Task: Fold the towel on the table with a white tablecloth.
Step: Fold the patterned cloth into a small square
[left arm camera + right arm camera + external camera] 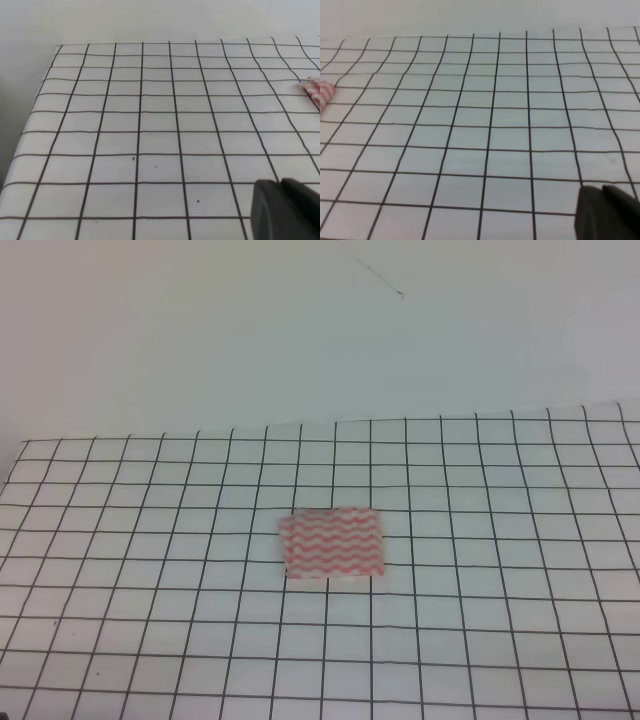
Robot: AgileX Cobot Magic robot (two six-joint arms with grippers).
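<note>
Table with a white tablecloth fills the lower part of the exterior high view: white cloth, thin black grid lines, far edge running above mid-frame. Plain pale wall behind it, with a thin dark hairline mark near the top.

Towel lies flat near the middle of the table, slightly toward the far side. Pink-red and white wavy stripes, rectangular outline, wider than deep, covering roughly two grid squares across. Edges look fairly straight; the near-left corner looks a bit uneven. Can't tell from here how many layers it has. Nothing is touching it.

Neither arm shows in the exterior high view.

Left wrist view: mostly bare grid and the table's left and far edges. One corner of the towel shows at the right border, well away from the camera. Left gripper shows only as a dark blurred block in the bottom-right corner, above the cloth. Finger opening: can't tell. Nothing visibly held.

Right wrist view: mirror case. A sliver of the towel sits at the left border. Right gripper is a dark blurred shape bottom-right. Opening can't be told either; no object seen in it.
</note>
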